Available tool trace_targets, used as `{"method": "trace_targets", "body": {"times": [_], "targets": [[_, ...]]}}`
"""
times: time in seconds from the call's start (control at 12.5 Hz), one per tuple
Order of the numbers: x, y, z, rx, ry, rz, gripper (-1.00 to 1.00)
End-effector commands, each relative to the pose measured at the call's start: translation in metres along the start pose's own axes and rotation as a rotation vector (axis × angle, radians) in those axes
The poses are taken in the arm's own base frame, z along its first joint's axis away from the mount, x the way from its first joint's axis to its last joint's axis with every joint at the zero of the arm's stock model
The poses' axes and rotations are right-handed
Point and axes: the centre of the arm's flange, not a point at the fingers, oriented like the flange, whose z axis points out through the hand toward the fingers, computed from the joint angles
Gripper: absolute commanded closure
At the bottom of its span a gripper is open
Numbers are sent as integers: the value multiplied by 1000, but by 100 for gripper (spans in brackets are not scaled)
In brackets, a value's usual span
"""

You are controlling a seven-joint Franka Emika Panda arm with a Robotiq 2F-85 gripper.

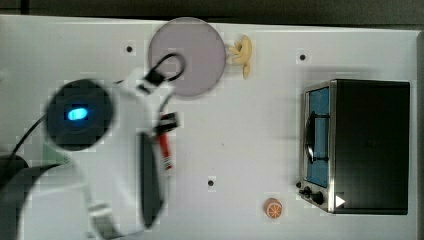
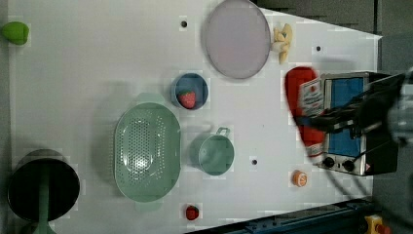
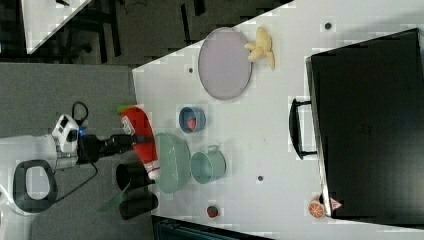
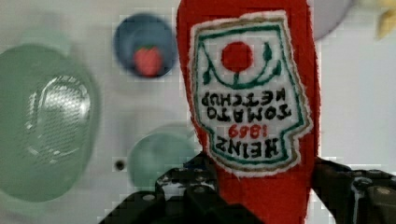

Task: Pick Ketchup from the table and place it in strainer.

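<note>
the ketchup [image 4: 252, 93] is off the table, pinched between the black fingers of the gripper [image 4: 261, 186] — they press on its red body just past the white label, one on each side. in the wrist view the strainer [image 4: 46, 121] lies empty below and to one side of the bottle, with the round green cup [image 4: 161, 158] and the small blue bowl [image 4: 145, 44] holding a strawberry just beside the strainer. in the right view the bottle [image 3: 141, 140] hangs beside the strainer's [image 3: 172, 162] rim, not inside it.

the label's edge looks stitched and the red surface looks fuzzy, so i judge this a soft, light plush toy, not a hard bottle. it should squash under the fingers, not slip, and nothing about it seems fragile. a hold across the slim middle, as now, looks sound — the ends may flop a little. being light, it could cling to a finger on release, so it should be let go low over the strainer's perforated floor.
</note>
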Motion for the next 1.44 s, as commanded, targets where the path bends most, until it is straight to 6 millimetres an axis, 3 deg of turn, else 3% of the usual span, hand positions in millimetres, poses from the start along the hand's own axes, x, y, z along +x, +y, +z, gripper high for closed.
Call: {"method": "trace_targets", "body": {"times": [0.08,0.32,0.64,0.96,1.12,1.28,1.44], "targets": [[-9,-102,37,6,-68,138,-20],[-16,-175,64,43,-46,225,-20],[-27,-239,120,131,-34,311,-20],[-33,-249,184,165,1,277,-20],[-36,-247,212,188,-22,283,-50],[-34,-247,222,220,-18,293,-94],[-27,-246,208,233,19,301,-100]]}}
